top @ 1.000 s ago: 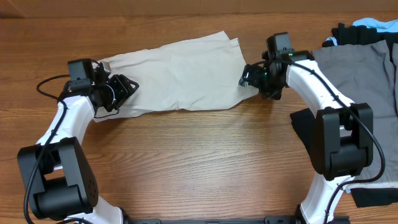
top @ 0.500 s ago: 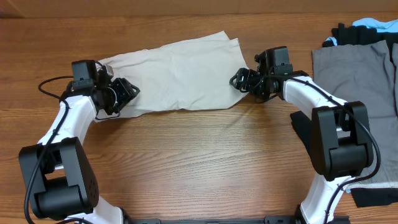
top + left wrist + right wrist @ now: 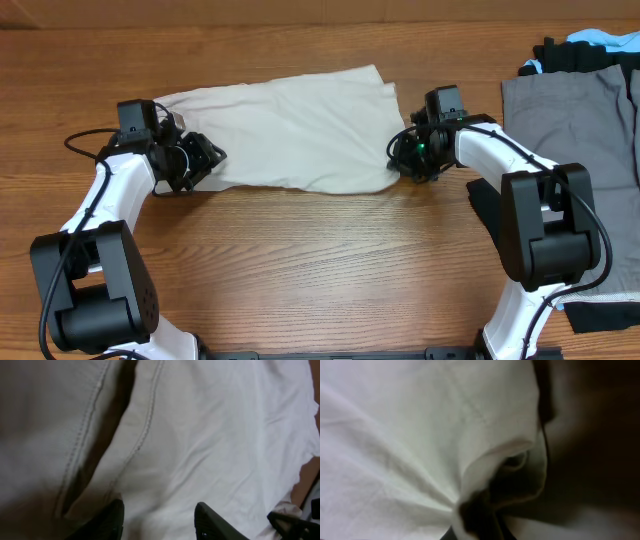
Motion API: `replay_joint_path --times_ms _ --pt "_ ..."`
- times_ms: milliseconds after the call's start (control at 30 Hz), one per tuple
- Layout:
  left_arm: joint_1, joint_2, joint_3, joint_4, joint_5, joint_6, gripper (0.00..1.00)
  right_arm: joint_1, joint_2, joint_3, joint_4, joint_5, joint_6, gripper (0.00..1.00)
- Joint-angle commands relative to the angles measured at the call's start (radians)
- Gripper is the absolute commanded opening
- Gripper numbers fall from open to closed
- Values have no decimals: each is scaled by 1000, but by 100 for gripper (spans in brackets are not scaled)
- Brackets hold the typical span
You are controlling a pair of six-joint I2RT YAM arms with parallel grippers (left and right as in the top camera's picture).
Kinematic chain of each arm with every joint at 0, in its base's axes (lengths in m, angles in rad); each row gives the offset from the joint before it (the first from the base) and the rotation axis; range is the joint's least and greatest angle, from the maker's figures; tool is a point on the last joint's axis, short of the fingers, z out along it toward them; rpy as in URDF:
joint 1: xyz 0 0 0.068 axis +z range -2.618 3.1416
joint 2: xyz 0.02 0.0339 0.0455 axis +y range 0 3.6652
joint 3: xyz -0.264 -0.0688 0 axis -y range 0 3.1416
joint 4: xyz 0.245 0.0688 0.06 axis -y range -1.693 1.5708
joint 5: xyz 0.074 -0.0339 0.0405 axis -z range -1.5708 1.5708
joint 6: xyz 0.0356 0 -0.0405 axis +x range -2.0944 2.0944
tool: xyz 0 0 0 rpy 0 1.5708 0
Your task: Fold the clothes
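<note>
The clothes, a pair of light beige shorts [image 3: 290, 130], lie folded flat across the back middle of the wooden table [image 3: 320, 260]. My left gripper [image 3: 205, 160] rests at their left end. In the left wrist view its fingers [image 3: 112, 522] stand apart, with smooth fabric and a stitched seam [image 3: 215, 435] spread under and between them. My right gripper [image 3: 400, 160] is at the shorts' right edge. In the right wrist view the cloth [image 3: 395, 425] bunches into a pinched fold where the right gripper [image 3: 477, 527] is shut on it.
A grey garment [image 3: 580, 120] lies at the right side of the table, close behind the right arm. Black [image 3: 560, 55] and light-blue [image 3: 605, 40] garments sit at the back right corner. More dark cloth [image 3: 600, 315] lies at the front right.
My right gripper has moved onto the shorts' right edge and shut on it; that edge has shifted right and toward the front. The left gripper has hardly moved.
</note>
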Motion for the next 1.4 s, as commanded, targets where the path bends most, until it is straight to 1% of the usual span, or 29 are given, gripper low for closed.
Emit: replay_joint_path --times_ms 0,200,333,367,400,433,467,500,567,600,633,700,733,800,833,933,1067,1233,1367 --pt "-3 5 6 -47 -9 60 47 5 -29 -6 -153 177 103 4" --pt "1 5 6 -163 -10 156 39 5 -102 -6 -389 352 193 4" --pt "3 5 6 -195 -37 166 39 5 -187 -6 -437 368 213 4" --pt "3 5 6 -191 -40 166 39 5 -200 -6 -435 368 213 14" --pt "3 5 6 -182 -39 165 39 5 -210 -6 -430 369 212 32" --pt "3 5 6 -168 -39 165 40 4 -217 -6 -417 380 212 57" --pt "3 5 7 -153 -35 165 40 0 -219 -5 -403 396 212 76" --pt "3 5 8 -137 -34 165 41 -6 -219 -1 -389 422 211 88" --pt "3 5 12 -112 -32 159 43 -23 -219 13 -354 468 196 93" --pt "3 5 13 -104 -32 153 43 -33 -219 27 -317 472 160 93" --pt "3 5 13 -97 -32 145 43 -40 -219 40 -278 472 120 91" --pt "3 5 13 -91 -32 134 43 -50 -219 59 -159 460 23 89" --pt "3 5 13 -90 -32 134 44 -51 -219 62 -98 441 -33 84" --pt "2 5 13 -88 -32 134 44 -51 -218 61 16 386 -148 78" --pt "2 5 13 -89 -32 134 44 -51 -216 61 55 370 -183 75" --pt "2 5 13 -89 -32 134 44 -51 -202 61 108 374 -197 74" --pt "2 5 13 -89 -32 133 44 -51 -140 61 119 365 -193 74" --pt "2 5 13 -85 -32 131 44 -50 -50 61 170 308 -193 74" --pt "2 5 13 -85 -32 131 44 -50 -14 61 209 285 -193 74"
